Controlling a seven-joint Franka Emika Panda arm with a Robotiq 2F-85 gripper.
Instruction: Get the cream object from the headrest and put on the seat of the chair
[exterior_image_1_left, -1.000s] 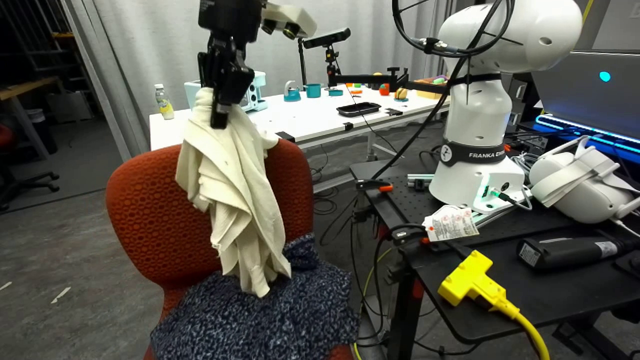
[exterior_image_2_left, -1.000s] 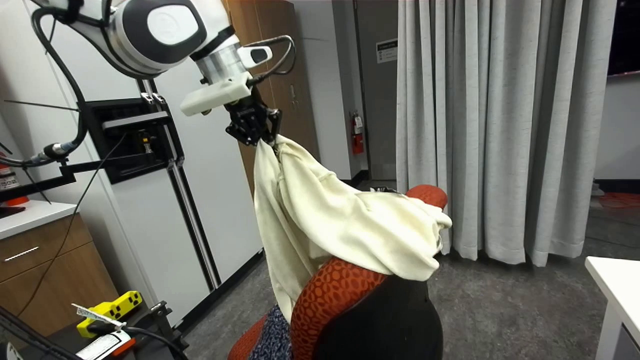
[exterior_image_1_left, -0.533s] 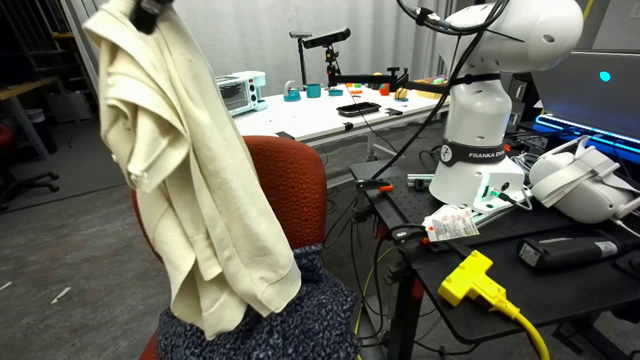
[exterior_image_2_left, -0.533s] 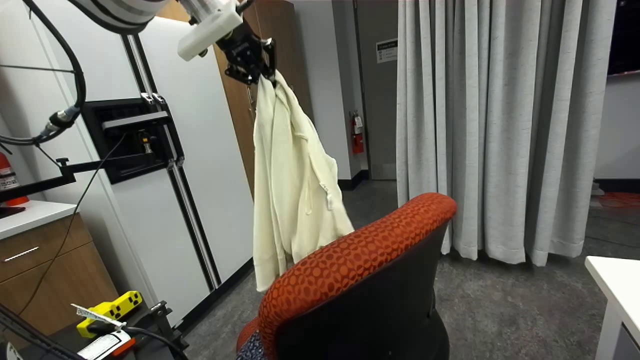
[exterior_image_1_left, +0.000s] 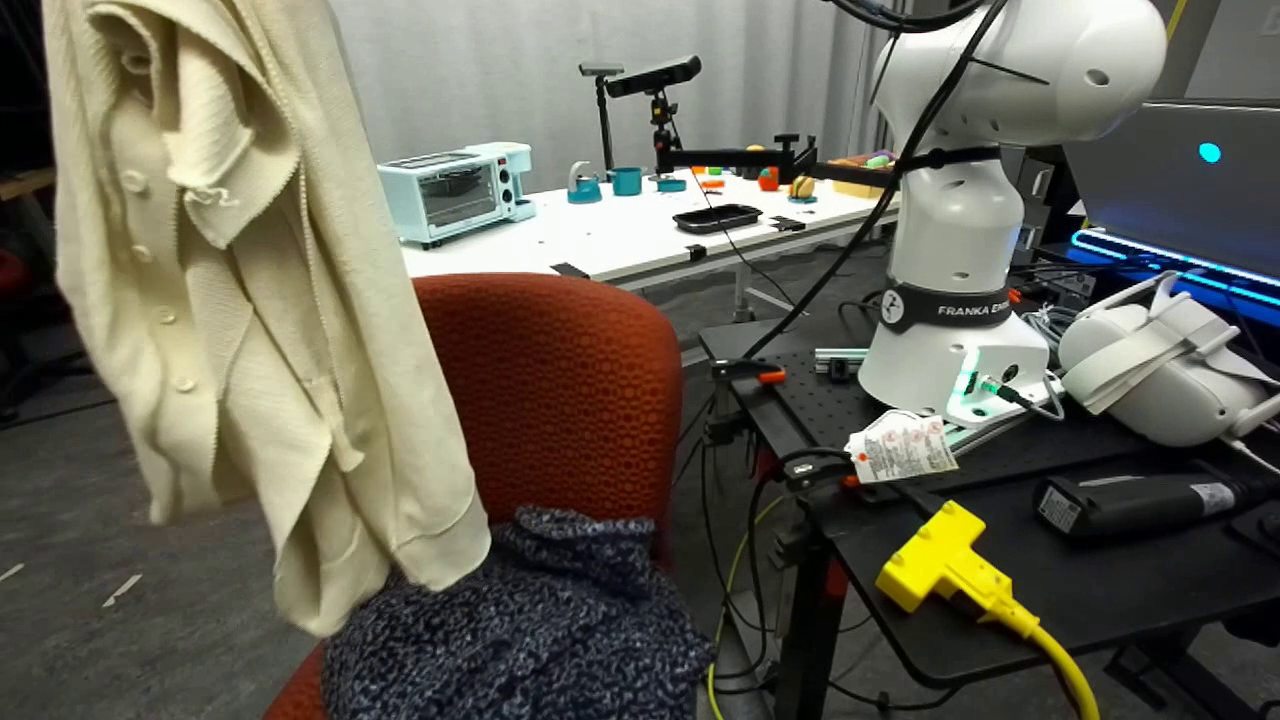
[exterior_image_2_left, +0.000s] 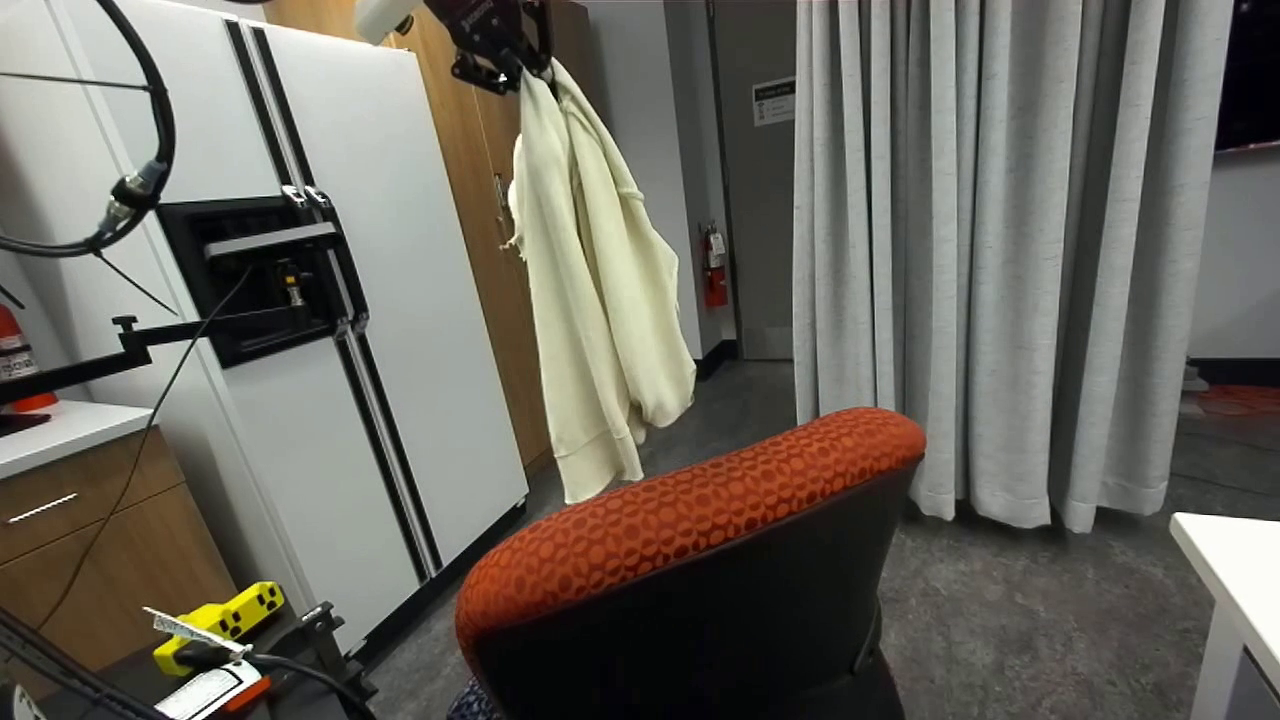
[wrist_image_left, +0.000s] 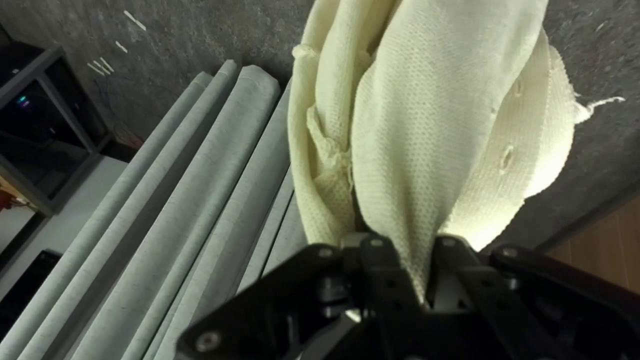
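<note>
The cream shirt (exterior_image_1_left: 380, 350) hangs down in front of the chair's back, clear of the headrest (exterior_image_1_left: 560, 290). It also shows in an exterior view (exterior_image_2_left: 600, 270), its lower end just beyond the headrest (exterior_image_2_left: 700, 500). My gripper (exterior_image_2_left: 538, 75) is high above the chair (exterior_image_2_left: 700, 620) and shut on the shirt's upper end. In the wrist view the shirt (wrist_image_left: 430, 110) is pinched between the fingers (wrist_image_left: 412, 245). The seat (exterior_image_1_left: 300, 695) is mostly covered by a dark navy speckled cloth (exterior_image_1_left: 520, 630). Whether the shirt's lower end touches that cloth I cannot tell.
A white table (exterior_image_1_left: 620, 240) with a toaster oven (exterior_image_1_left: 460, 190) stands behind the chair. A black table (exterior_image_1_left: 1030, 590) with the robot base and a yellow power splitter (exterior_image_1_left: 945, 560) is beside it. A grey curtain (exterior_image_2_left: 1000, 250) hangs behind.
The shirt was draped over the headrest one second ago. My gripper has pulled it off and raised it. The chair has shifted and turned a little.
</note>
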